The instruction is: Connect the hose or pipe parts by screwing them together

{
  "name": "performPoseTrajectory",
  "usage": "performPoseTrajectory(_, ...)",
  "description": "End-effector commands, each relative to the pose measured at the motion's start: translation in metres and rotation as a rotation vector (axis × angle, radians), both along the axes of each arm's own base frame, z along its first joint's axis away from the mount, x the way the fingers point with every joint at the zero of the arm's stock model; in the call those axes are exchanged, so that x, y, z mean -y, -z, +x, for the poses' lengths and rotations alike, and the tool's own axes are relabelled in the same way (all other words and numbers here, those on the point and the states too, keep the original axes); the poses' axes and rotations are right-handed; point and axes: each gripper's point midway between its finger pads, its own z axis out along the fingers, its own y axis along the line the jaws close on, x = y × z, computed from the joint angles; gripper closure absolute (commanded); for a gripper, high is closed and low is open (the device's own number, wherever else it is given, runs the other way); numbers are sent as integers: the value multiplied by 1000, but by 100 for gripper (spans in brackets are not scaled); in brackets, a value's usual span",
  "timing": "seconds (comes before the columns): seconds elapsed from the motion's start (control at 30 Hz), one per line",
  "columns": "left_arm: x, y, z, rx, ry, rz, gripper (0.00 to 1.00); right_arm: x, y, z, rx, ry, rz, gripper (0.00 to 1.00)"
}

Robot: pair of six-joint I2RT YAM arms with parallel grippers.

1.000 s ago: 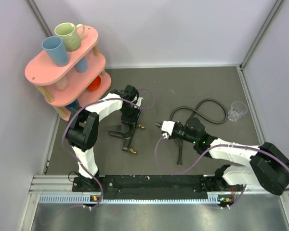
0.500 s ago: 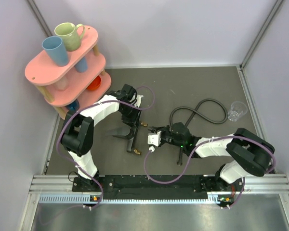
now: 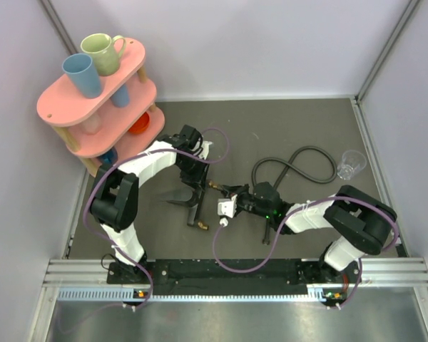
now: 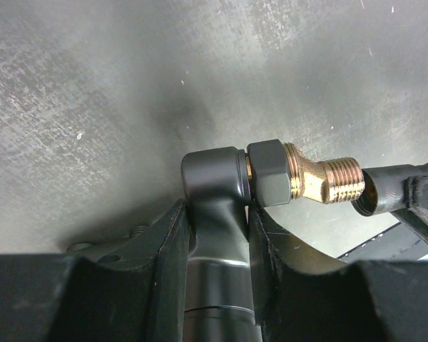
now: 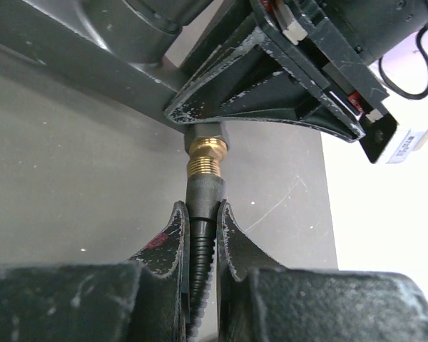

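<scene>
My left gripper (image 3: 195, 187) is shut on the dark body of the forked fitting (image 3: 191, 206), which hangs above the table. In the left wrist view the fingers (image 4: 172, 242) clamp that body (image 4: 215, 206), and its brass threaded end (image 4: 328, 182) points right. My right gripper (image 3: 226, 192) is shut on the end of the dark grey hose (image 3: 308, 151). In the right wrist view the hose's knurled end (image 5: 204, 194) sits between the fingers (image 5: 172, 239), in line with the brass thread (image 5: 206, 158) and meeting its tip. How far it is threaded on I cannot tell.
A pink three-tier rack (image 3: 93, 107) with cups stands at the back left. A clear plastic cup (image 3: 351, 164) sits at the right, beside the hose's loop. Grey walls close in the dark table (image 3: 271, 121) on three sides.
My right gripper has swung left with the hose end, up to the fitting's brass end. The left gripper has shifted slightly, still holding the fitting.
</scene>
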Motion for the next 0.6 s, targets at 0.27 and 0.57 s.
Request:
performPoseTrajectory(0.27,14,-26,-8,26,45,-112,100,-11,-11,5,-2,-46,-3,100)
performPoseTrajectory(0.57,14,-24,-11,15,55,-107,100,-4,-12,13,-2,-21,-3,100)
